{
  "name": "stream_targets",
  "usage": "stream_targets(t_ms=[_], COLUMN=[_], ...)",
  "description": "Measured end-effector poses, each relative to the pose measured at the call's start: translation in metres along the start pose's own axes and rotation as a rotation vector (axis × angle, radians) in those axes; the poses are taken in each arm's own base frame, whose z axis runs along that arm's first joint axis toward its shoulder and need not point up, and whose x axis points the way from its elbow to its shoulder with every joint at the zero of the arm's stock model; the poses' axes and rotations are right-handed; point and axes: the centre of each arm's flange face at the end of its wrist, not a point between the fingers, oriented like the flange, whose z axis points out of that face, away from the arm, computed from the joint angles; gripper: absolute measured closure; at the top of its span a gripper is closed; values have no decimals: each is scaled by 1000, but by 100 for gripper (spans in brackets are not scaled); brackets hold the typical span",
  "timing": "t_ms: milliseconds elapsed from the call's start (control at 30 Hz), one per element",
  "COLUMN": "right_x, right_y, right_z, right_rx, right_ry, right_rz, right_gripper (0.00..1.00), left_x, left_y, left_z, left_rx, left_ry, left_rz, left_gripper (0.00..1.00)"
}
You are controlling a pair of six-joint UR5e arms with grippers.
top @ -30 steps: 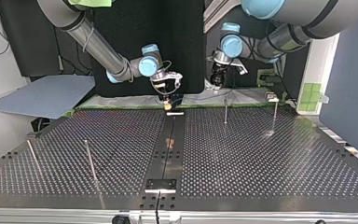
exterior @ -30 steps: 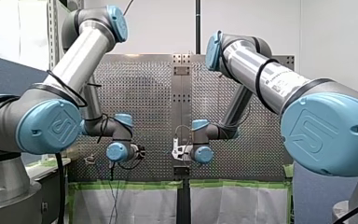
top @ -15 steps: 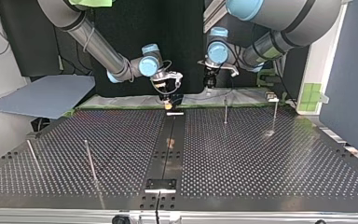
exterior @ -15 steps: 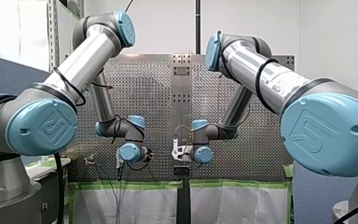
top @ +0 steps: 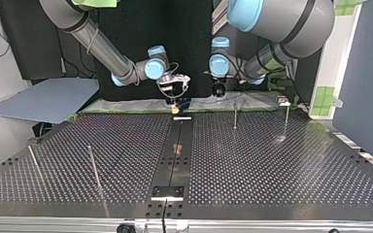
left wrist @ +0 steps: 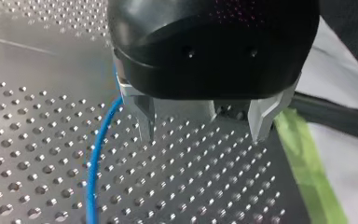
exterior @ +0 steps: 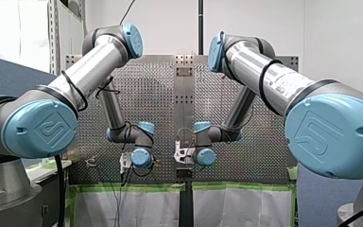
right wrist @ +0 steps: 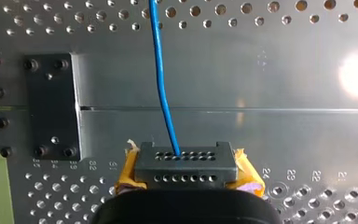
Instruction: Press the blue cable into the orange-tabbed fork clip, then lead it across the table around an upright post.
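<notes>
In the right wrist view the blue cable (right wrist: 161,84) runs ahead over the metal plate and ends in my right gripper (right wrist: 186,163). That gripper is shut on it, with yellow pads (right wrist: 247,175) on either side of a grey holed tip. In the top view my right gripper (top: 175,103) hangs at the table's far edge over the centre strip. A small orange reflection shows further along that strip. My left gripper (left wrist: 203,133) is open and empty, its metal fingers (left wrist: 144,119) just above the plate. The cable (left wrist: 95,158) lies beside them.
Thin upright posts stand on the perforated table (top: 281,170): two (top: 234,115) (top: 286,119) near the far edge at the top view's right, and two (top: 93,167) (top: 34,162) at its left. Green tape (left wrist: 307,177) lines the table edge beside my left gripper.
My left arm has swung towards the table's middle, bringing its gripper closer to my right gripper. My right arm has stayed still.
</notes>
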Motion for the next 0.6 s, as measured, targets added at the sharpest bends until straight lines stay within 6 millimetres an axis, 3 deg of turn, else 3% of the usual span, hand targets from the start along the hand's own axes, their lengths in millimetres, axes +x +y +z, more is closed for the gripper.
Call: stream_targets(t_ms=[167, 433, 600], right_x=[2, 3, 3], right_y=[7, 13, 14], right_z=[3, 5, 5], right_rx=[-9, -17, -18], right_ry=[11, 22, 24], right_rz=[2, 3, 3], right_gripper=[100, 100, 100], left_x=[-5, 19, 26], left_y=[-10, -19, -22], left_z=[0, -34, -45], left_rx=[-6, 16, 21], left_ry=[14, 87, 93], left_rz=[56, 168, 193], left_gripper=[0, 0, 0])
